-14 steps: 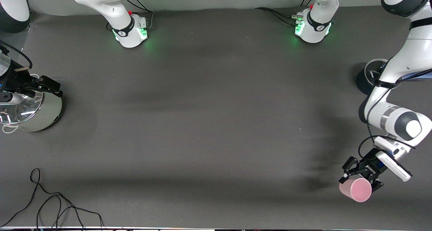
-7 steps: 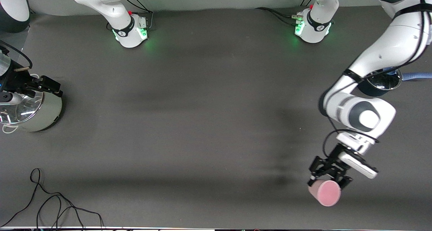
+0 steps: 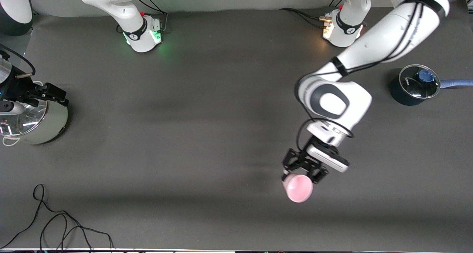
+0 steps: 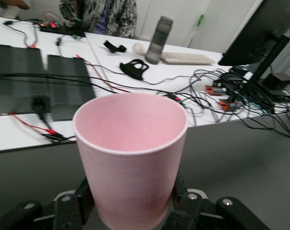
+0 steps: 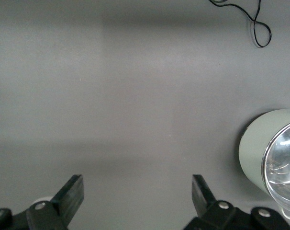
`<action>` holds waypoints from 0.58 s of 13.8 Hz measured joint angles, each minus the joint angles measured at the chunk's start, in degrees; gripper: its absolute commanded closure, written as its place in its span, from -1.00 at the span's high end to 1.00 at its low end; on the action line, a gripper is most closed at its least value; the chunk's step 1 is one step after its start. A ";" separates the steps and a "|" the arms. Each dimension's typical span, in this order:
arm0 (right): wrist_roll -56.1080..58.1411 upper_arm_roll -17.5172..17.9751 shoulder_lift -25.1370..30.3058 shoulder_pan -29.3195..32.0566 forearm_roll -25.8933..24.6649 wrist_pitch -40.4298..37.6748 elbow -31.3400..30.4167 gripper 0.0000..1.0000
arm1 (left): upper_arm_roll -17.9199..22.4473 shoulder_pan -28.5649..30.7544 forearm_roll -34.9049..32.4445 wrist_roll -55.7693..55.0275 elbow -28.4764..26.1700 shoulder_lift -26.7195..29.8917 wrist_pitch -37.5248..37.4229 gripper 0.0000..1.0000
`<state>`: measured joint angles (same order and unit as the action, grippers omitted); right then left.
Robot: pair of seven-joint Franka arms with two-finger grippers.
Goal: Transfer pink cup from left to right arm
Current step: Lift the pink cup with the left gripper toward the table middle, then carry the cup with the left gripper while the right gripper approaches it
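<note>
Cup in left end effector, over table middle.

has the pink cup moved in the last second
Yes. Held in the left claw, the pink cup has travelled away from the blue saucepan, toward the right arm's end of the table.

Left gripper clamped mid-air (arm outstretched); right gripper gapes wide.

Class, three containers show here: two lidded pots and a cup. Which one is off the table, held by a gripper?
The pink cup, clamped in the left gripper above bare table. The pale green pot and the dark blue pot both stand on the table, ungripped.
</note>
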<state>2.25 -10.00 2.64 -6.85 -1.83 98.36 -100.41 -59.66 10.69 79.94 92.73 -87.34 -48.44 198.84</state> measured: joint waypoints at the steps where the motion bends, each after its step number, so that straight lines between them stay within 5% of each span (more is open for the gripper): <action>1: 0.00 0.00 0.00 0.00 0.00 0.00 0.00 0.99 | -0.27 -1.53 0.03 -0.92 -0.26 0.81 0.48 -0.32; 8: -0.02 0.10 -0.01 -0.14 1.00 0.19 0.33 0.99 | -0.79 -12.01 0.19 -11.77 -8.44 10.25 2.14 -0.34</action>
<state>2.23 -9.91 2.63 -6.98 -0.83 98.55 -100.08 -60.45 -1.31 80.13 80.96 -95.78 -38.19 200.98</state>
